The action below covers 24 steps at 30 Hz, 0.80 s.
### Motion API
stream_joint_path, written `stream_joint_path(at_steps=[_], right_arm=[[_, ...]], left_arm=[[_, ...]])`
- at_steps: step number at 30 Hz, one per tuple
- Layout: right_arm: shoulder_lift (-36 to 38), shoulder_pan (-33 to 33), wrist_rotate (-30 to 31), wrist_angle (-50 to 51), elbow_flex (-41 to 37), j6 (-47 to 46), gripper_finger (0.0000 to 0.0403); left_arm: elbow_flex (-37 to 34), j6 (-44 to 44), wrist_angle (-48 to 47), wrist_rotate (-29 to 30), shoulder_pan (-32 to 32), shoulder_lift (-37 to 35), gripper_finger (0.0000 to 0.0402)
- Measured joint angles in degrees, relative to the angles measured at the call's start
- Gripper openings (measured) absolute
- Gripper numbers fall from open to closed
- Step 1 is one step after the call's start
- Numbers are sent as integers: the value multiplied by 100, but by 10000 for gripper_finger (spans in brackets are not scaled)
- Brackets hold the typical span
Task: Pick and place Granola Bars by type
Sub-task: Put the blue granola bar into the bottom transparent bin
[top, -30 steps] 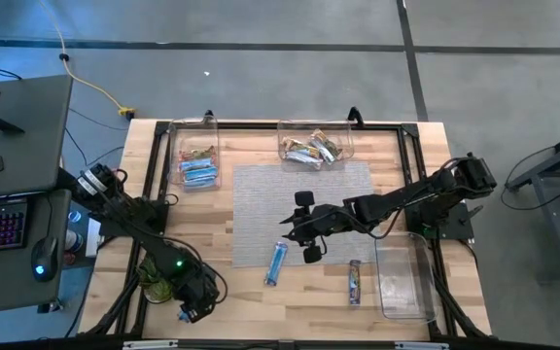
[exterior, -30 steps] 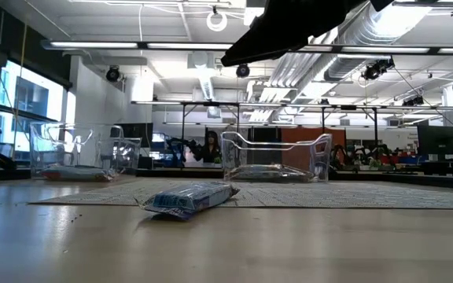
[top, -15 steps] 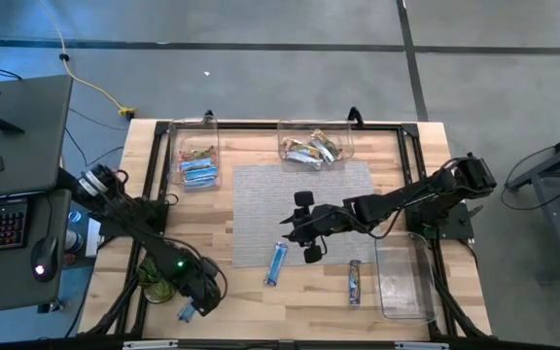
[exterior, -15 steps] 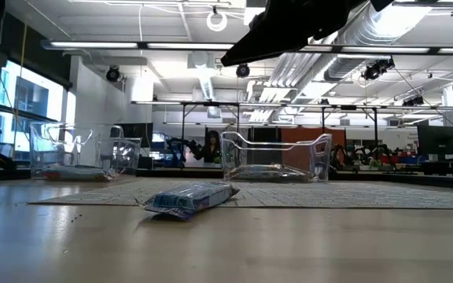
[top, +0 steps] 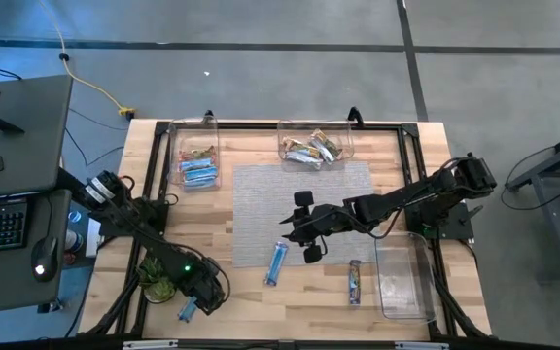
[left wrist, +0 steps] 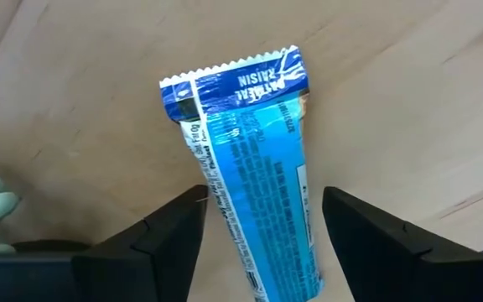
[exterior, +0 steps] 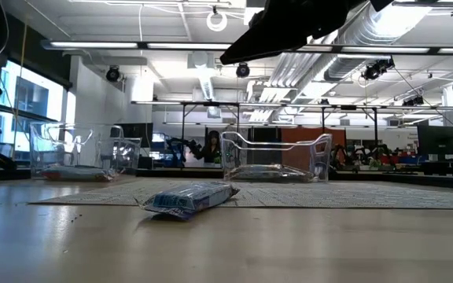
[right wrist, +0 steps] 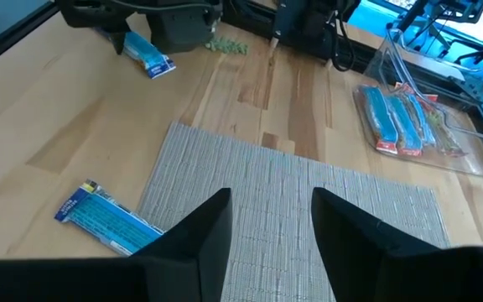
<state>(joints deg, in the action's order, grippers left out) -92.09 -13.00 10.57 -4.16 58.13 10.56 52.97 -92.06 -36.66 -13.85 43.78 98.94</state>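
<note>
At the far-left clear plastic bin (top: 194, 156) I see blue bars, while my left gripper (left wrist: 258, 239), fingers spread, straddles a blue crimped-end wrapped granola bar (left wrist: 254, 164).

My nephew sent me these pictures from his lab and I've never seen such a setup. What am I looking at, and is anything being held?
Two dark robot arms work at a wooden table. One camera looks down from above, one sits at tabletop height, and one rides on each wrist. The left gripper stands open around a blue granola bar lying on the wood. The right gripper hovers open over the grey mat, holding nothing. Clear bins hold sorted bars; two more bars lie loose.
</note>
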Motion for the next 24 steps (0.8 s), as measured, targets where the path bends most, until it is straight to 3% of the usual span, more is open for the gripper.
stream_joint_path(at_steps=[10,16,19,24], right_arm=[[0,7,2,-185,-2,43,149],[0,76,-232,-729,-2,89,149],[0,112,-540,-864,-2,-127,149],[39,25,-456,-625,-3,-577,149]], left_arm=[[-22,8,-175,52,5,7,110],[308,377,-535,212,-130,33,77],[756,1128,-740,776,-351,26,75],[1546,2893,-1006,2248,-723,-9,74]])
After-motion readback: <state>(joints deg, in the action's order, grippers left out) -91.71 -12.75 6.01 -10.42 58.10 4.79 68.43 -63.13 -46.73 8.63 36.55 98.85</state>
